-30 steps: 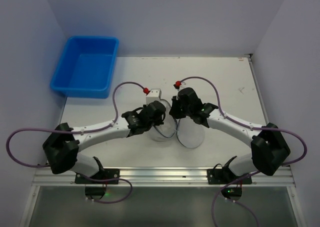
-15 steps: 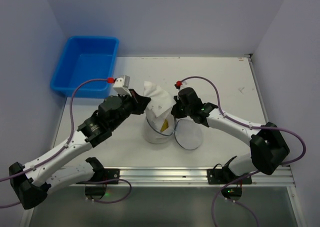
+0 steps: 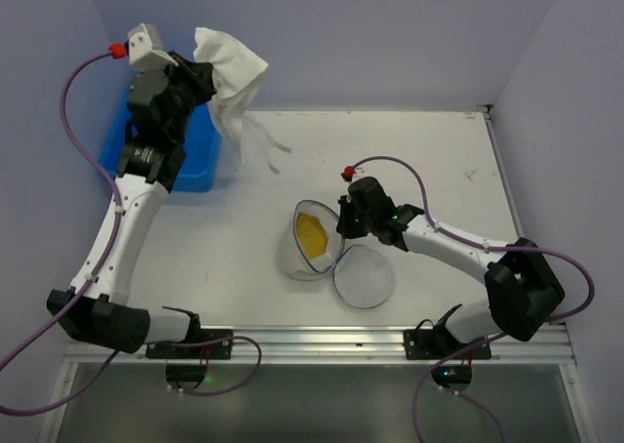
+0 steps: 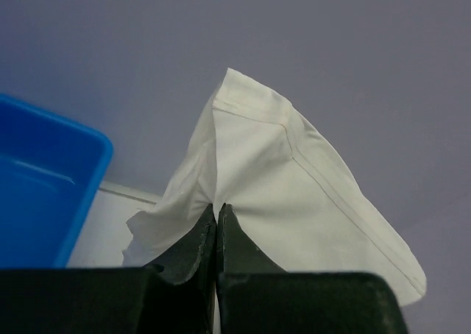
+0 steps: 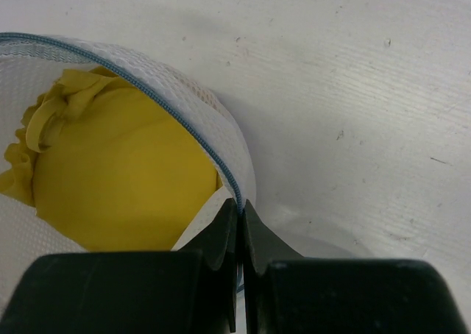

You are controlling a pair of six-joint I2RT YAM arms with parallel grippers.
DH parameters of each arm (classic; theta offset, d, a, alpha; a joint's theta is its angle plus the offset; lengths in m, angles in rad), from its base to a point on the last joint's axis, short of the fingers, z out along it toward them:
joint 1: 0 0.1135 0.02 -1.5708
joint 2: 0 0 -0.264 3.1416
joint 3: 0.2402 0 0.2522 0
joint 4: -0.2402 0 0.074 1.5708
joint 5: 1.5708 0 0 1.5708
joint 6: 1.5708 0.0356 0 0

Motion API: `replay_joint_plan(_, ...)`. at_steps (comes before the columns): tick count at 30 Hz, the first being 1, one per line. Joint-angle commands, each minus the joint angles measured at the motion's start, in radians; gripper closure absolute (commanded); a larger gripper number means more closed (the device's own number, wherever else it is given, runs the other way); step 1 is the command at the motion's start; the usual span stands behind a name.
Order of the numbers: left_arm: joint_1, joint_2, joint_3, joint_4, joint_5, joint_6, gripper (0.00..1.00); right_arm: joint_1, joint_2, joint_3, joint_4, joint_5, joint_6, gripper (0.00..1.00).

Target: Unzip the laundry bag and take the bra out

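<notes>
Up at eleven o'clock in the overhead view, high over the far-left corner, the left gripper (image 3: 198, 72) has its fingers pressed tight together on a fold of the white bra (image 3: 232, 77). From the wrist camera the two dark fingers meet with barely a slit between them (image 4: 217, 210), and the white bra (image 4: 280, 179) fans out above them, one seam running down its curved panel. A thin strap dangles off it toward five o'clock, hanging clear of the table (image 3: 439, 160). The blue tub (image 3: 195, 155) sits just below and behind that arm, and its corner shows at nine o'clock in the wrist view (image 4: 44, 194).

Dead centre of the table stands the laundry bag (image 3: 292, 253), mouth open and upright. The white bra is out of it and well apart from it. Its round mesh flap (image 3: 364, 277) lies flat on the table at four o'clock of the bag, touching it. Inside the bag a yellow garment (image 3: 312, 233) is on show.

The right gripper (image 3: 341, 223) is at the bag's two o'clock rim. Its wrist view settles the grip: fingers pinched together (image 5: 241, 205) on the edge of the white mesh (image 5: 221, 124), right where the dark zip line (image 5: 169, 106) runs in. The yellow garment (image 5: 110, 179) bulges at nine o'clock, a crumpled band at its edge.
</notes>
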Motion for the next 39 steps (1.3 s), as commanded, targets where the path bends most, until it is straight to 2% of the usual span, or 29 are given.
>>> replay_joint_plan(1, 0.139, 0.113, 0.139, -0.015, 0.121, -0.006, 1.0, -0.003, -0.039, -0.002, 0.0, -0.03, 0.006, 1.0)
replay_joint_plan(10, 0.369, 0.491, 0.568, 0.006, 0.253, -0.03, 1.0, -0.003, -0.028, 0.031, -0.014, -0.092, -0.001, 1.0)
replay_joint_plan(14, 0.413, 0.623, 0.638, 0.073, 0.262, -0.042, 1.0, -0.003, -0.008, 0.06, -0.035, -0.107, -0.015, 1.0)
replay_joint_plan(20, 0.446, 0.754, 0.572, 0.265, 0.314, -0.078, 1.0, -0.003, 0.012, 0.077, -0.04, -0.113, -0.031, 1.0)
replay_joint_plan(24, 0.462, 0.836, 0.563, 0.294, 0.348, -0.067, 1.0, -0.003, 0.018, 0.071, -0.044, -0.113, -0.037, 1.0)
replay_joint_plan(27, 0.465, 0.822, 0.472, 0.353, 0.362, -0.067, 1.0, -0.003, 0.027, 0.07, -0.044, -0.105, -0.041, 1.0)
replay_joint_plan(31, 0.468, 0.743, 0.234, 0.42, 0.276, -0.056, 1.0, -0.003, 0.042, 0.077, -0.044, -0.115, -0.049, 1.0)
replay_joint_plan(34, 0.479, 0.744, 0.132, 0.405, 0.227, -0.061, 1.0, -0.004, 0.048, 0.076, -0.041, -0.122, -0.049, 1.0)
replay_joint_plan(37, 0.492, 0.782, 0.131, 0.356, 0.256, -0.068, 1.0, -0.003, 0.042, 0.073, -0.041, -0.118, -0.051, 1.0)
replay_joint_plan(39, 0.502, 0.819, 0.153, 0.331, 0.288, -0.069, 0.88, -0.003, 0.038, 0.073, -0.041, -0.109, -0.052, 1.0)
